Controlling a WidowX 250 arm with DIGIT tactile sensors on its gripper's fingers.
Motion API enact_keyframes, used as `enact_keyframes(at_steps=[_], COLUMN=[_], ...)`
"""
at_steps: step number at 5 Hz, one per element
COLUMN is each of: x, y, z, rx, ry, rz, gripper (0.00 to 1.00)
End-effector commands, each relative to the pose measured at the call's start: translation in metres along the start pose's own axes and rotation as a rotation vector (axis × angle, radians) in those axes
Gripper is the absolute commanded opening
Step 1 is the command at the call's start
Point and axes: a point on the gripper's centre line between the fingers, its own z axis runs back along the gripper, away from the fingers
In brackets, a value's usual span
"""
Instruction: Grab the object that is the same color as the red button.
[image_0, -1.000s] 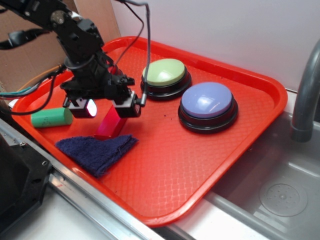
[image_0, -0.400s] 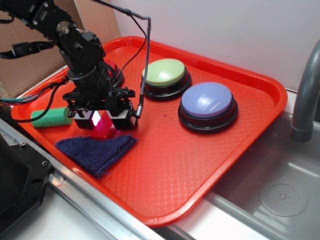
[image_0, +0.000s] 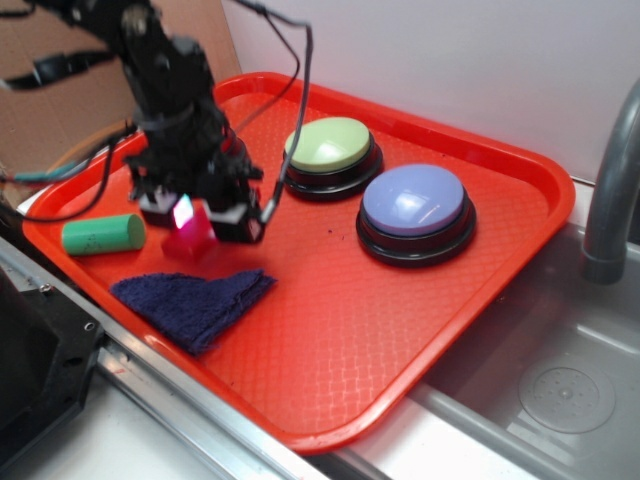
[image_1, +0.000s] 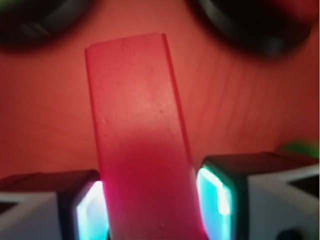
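Red block clamped between the gripper pads, over the near-left part of the red tray
Wrist view: pads tight on both sides of the bar, far end sticking out ahead. Grasp step looks done; whether it's off the tray yet, can't tell. Next: straight lift, keep squeeze, stay clear of green cylinder and blue cloth. Red button not clearly visible behind the arm

White wall at 12 o'clock; steel sink and grey faucet at 3; cardboard at 10.
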Motion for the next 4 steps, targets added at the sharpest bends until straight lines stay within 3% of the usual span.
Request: enact_keyframes(at_steps=[1,2,3,4], x=[0.028,0.022,0.02,0.022], y=[-0.014,-0.014,-0.011,-0.008], z=[0.091,0.126,0.138,0.132], rx=[-0.043,-0.102,-0.137,-0.121], ry=[-0.129,-0.177,-0.158,-0.1], rz=[-0.22,-0.287,-0.337,-0.344], gripper=[0.0,0.0,0.0,0.0])
